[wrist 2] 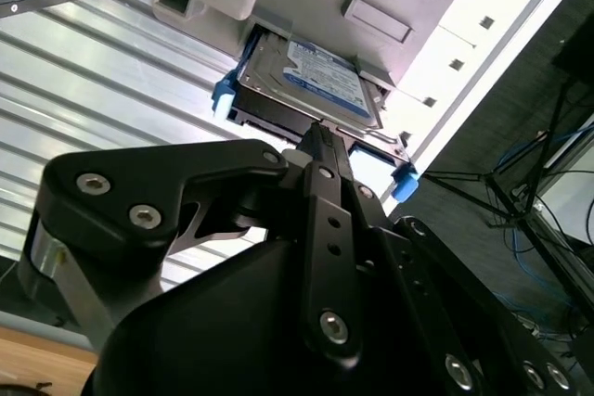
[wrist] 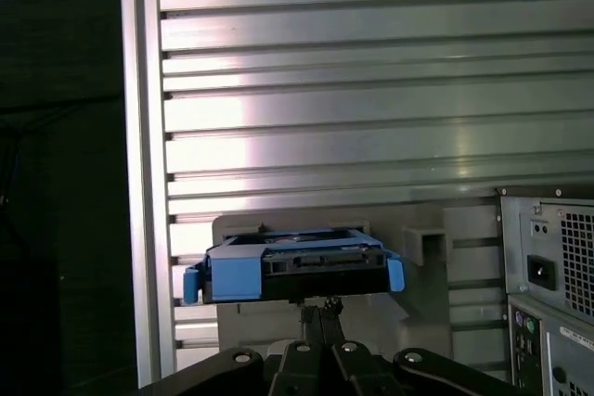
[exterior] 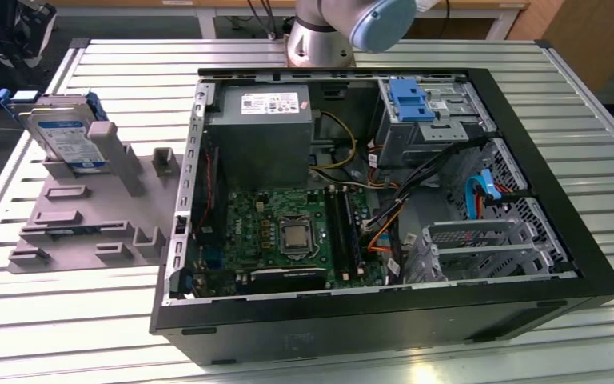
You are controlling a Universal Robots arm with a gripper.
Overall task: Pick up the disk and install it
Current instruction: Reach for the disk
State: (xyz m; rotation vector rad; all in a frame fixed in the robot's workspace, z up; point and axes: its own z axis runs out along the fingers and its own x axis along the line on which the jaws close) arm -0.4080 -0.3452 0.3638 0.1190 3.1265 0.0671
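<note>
Gripper [wrist: 320, 304] closed, empty; disk [wrist: 295, 271] ahead, apart, upright in grey holder [exterior: 92, 218].

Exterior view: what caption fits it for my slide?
A silver metal disk with blue rails stands in a grey plastic holder beside the open black computer case.

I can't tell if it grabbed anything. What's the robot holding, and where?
Nothing. The gripper is shut on nothing; the disk stands in the grey holder.
</note>
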